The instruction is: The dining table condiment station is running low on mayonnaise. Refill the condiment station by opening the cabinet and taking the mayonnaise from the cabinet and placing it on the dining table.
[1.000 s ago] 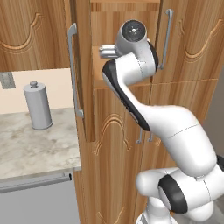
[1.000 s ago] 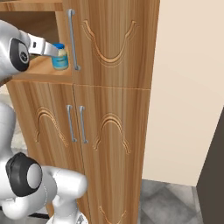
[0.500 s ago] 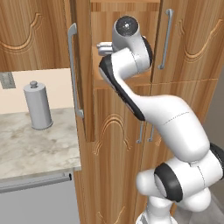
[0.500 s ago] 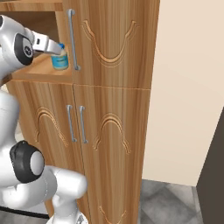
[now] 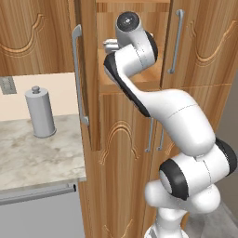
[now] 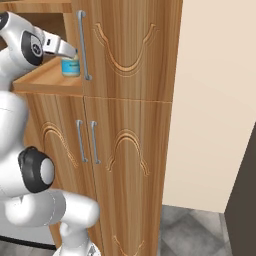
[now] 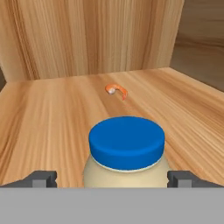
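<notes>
- Cabinet: one upper door open; shelf holds mayonnaise upright, a small shrimp behind it.
- Gripper: jaws fully spread either side of the mayonnaise, gripping nothing.

Tall brown wood-grain cabinet — landmark; its upper left door stands swung open. On the cabinet's wooden shelf: small squat blue-lidded cream mayonnaise jar, near the front edge; small orange shrimp behind the jar, apart from it. Left of the cabinet — beige marbled stone counter, touching its side, bearing an upright grey cylindrical canister.
</notes>
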Controlling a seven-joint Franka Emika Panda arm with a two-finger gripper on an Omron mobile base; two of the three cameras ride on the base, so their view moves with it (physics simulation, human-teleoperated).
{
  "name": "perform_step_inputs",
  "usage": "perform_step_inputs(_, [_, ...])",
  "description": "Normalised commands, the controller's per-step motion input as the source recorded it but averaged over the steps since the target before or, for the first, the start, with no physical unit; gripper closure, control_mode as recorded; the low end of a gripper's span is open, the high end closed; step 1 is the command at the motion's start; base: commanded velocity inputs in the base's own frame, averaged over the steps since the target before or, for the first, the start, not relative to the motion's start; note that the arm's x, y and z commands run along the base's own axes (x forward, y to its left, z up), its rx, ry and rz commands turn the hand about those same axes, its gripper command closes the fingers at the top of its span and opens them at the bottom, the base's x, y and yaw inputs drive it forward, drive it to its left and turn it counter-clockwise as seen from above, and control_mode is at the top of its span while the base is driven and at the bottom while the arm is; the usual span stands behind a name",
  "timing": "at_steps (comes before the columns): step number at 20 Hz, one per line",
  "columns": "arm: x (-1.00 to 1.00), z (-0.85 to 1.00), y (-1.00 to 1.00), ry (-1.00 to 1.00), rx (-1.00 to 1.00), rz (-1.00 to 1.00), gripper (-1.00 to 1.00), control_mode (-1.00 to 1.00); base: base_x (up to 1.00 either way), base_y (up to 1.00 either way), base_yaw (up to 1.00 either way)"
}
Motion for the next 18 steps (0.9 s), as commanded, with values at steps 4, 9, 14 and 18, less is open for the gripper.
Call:
perform_step_inputs(4, [0.09, -0.02, -0.08, 0.00, 0.00, -0.15, -1.00, -1.00, 0.00, 0.00, 0.00])
perform_step_inputs(9, [0.00, -0.10, -0.06, 0.00, 0.00, -0.17, -1.00, -1.00, 0.00, 0.00, 0.00])
perform_step_inputs(14, [0.00, -0.13, -0.11, 0.00, -0.01, -0.18, -1.00, -1.00, 0.00, 0.00, 0.00])
perform_step_inputs(18, [0.00, -0.04, -0.08, 0.00, 0.00, -0.15, -1.00, -1.00, 0.00, 0.00, 0.00])
